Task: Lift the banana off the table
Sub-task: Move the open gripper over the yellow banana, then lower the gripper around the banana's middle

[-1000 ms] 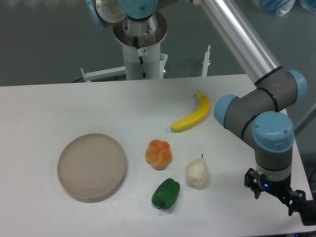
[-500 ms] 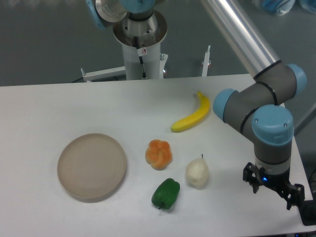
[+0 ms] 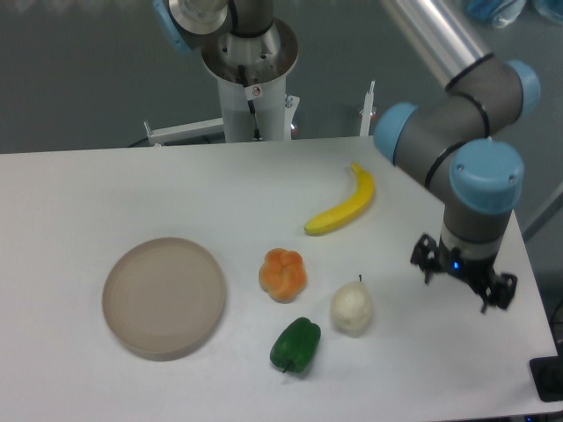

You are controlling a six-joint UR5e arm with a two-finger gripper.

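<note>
banana (image 3: 341, 208) lies untouched on the white table (image 3: 106, 193), toward its back right, up and right of the orange lobed fruit (image 3: 282, 273) and the whitish pear (image 3: 351, 308). the gripper (image 3: 464, 278) hangs over the table's right side, well apart from the banana, holding nothing; whether its jaws are spread i cannot tell. this looks like the approach step, and the next move calls for travelling up-left over the fruit's middle and descending across its curve.

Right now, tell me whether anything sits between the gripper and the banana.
Nothing visible does. The gripper hangs over bare table to the right of the pear, and the banana lies up and left of it. The pear and orange fruit sit below that line.
</note>
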